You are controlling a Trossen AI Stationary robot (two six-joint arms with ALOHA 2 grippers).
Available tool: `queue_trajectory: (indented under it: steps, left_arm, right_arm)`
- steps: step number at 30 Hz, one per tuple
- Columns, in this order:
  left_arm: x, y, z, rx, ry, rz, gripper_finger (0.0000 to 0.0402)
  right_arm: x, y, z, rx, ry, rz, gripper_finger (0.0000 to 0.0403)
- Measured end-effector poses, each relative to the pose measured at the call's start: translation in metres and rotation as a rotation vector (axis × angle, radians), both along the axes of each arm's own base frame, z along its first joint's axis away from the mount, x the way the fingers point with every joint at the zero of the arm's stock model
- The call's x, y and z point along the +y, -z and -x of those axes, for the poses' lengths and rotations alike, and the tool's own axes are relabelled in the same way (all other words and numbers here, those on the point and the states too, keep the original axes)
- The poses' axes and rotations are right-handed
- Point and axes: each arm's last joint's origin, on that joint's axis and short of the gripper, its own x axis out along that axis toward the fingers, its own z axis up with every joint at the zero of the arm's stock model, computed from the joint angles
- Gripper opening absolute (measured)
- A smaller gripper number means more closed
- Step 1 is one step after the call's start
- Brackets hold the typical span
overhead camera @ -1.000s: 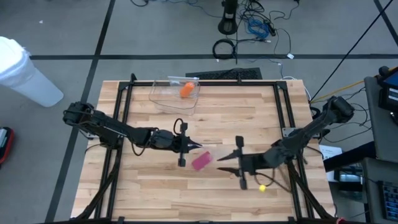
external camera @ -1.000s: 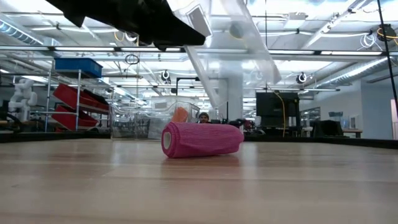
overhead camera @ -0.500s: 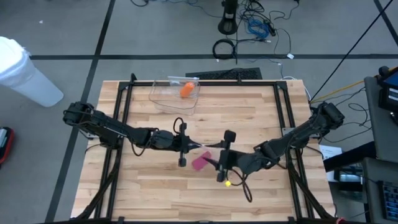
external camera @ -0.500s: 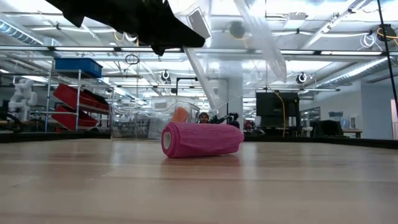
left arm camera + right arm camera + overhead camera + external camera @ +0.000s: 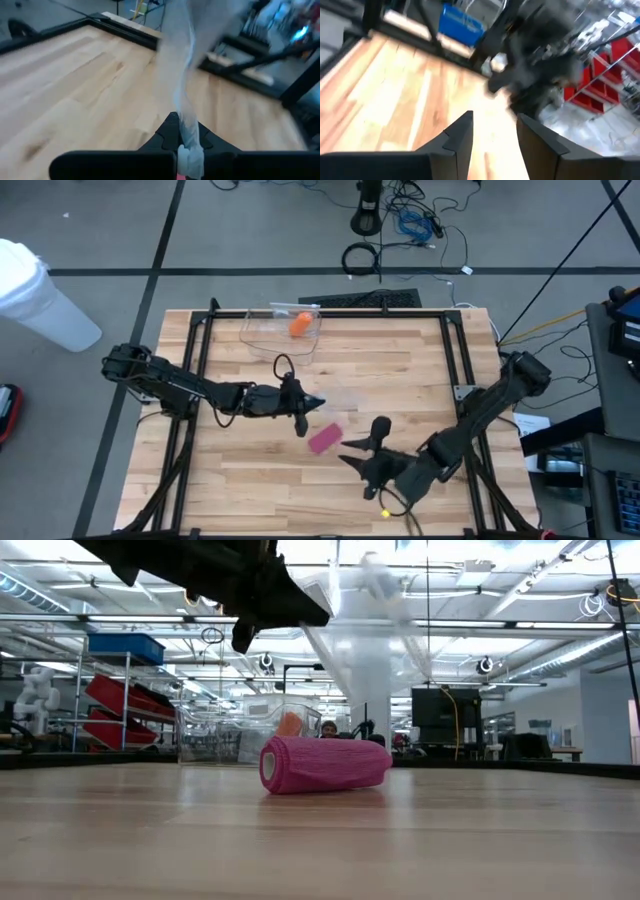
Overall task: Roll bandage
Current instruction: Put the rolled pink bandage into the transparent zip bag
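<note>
The left gripper (image 5: 312,402), jaws clenched on a clear plastic wrapper (image 5: 184,90), lifts it off the worktop (image 5: 400,370), baring the pink bandage roll (image 5: 324,439) lying mid-table; the right gripper (image 5: 352,452) hangs just beside it, jaws released, nothing between them

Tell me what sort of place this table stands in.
Most likely a robotics lab or workshop hall: open ceiling with strip lights, a storage rack with red and blue bins, and loose cables on the tiled floor behind the wooden table.
</note>
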Motion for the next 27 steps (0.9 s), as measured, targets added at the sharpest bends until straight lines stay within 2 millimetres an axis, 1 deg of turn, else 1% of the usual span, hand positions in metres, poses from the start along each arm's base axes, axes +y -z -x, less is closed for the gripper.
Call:
queue_trajectory:
  steps: [2, 5, 8, 11, 15, 21, 24, 27]
  left_arm:
    - [0.000, -0.003, -0.001, -0.041, -0.023, 0.082, 0.0004]
    - [-0.002, -0.006, -0.001, -0.099, -0.041, 0.194, 0.0004]
    - [-0.005, -0.007, -0.001, -0.114, -0.040, 0.233, 0.0004]
    - [-0.007, -0.009, -0.001, -0.131, -0.039, 0.266, 0.0005]
    - [-0.007, -0.009, -0.001, -0.147, -0.055, 0.328, 0.0005]
    - [-0.007, -0.011, -0.001, -0.164, -0.057, 0.355, 0.0005]
    - [-0.008, -0.012, -0.001, -0.177, -0.058, 0.367, 0.0005]
    - [-0.008, -0.012, -0.001, -0.182, -0.067, 0.409, 0.0005]
  right_arm:
    - [0.004, 0.018, -0.006, 0.021, 0.047, -0.003, 0.0135]
    - [0.004, 0.043, -0.019, -0.027, 0.210, -0.005, 0.0135]
    - [0.004, 0.066, -0.026, -0.047, 0.338, 0.078, 0.0142]
    - [0.005, 0.084, -0.031, -0.038, 0.385, 0.145, 0.0156]
    - [-0.001, 0.095, -0.045, -0.077, 0.426, 0.097, 0.0184]
    - [-0.014, 0.098, -0.054, -0.037, 0.448, 0.161, 0.0228]
    - [-0.021, 0.098, -0.058, -0.019, 0.457, 0.177, 0.0238]
    - [-0.028, 0.098, -0.061, -0.010, 0.473, 0.191, 0.0235]
